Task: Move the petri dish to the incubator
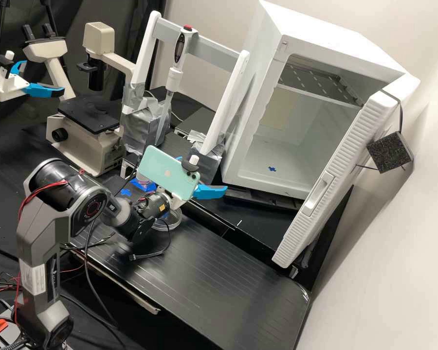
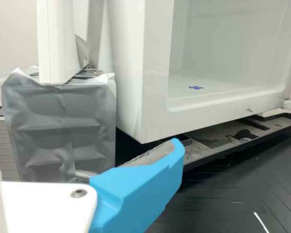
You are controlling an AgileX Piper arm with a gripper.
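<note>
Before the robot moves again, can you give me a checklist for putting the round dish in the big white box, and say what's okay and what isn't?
1. Incubator door open: ok, swung wide.
2. Blue mark in sight on the incubator floor: ok.
3. Fingers open: ok, they are apart.
4. Clear round dish held: not ok, it sits on the bench, partly behind the arm's wrist.
5. Lid on the dish: cannot tell.
</note>
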